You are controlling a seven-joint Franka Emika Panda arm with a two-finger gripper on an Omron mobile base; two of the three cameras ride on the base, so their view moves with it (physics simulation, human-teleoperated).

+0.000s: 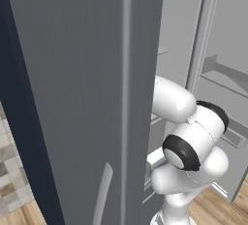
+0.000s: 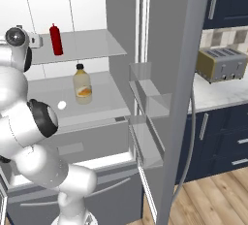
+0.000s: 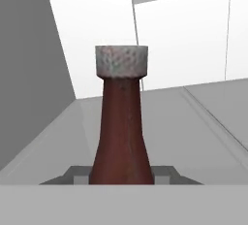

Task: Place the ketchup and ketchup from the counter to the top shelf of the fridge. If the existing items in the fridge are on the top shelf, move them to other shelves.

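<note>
A: The gripper (image 3: 121, 178) is clenched on the maroon ketchup bottle (image 3: 121, 136), the bottle upright between the fingers, its pale speckled cap on top, inside the fridge (image 1: 87, 73).

B: And the red ketchup bottle (image 2: 56, 40) stands on the top shelf (image 2: 92, 44), close to the hand at the left of the right base view.

A: The yellowish bottle (image 2: 83, 86) and the white ball (image 2: 61, 105) sit one shelf lower (image 2: 104, 100), so the top level looks free for both.

B: The risk, I'd say, is that neighbour. Swing in carelessly and the arm could knock the red one over.

A: Or let go before the base meets the shelf. It's a tall, narrow-necked bottle, and it could topple and roll off the front edge.
</note>
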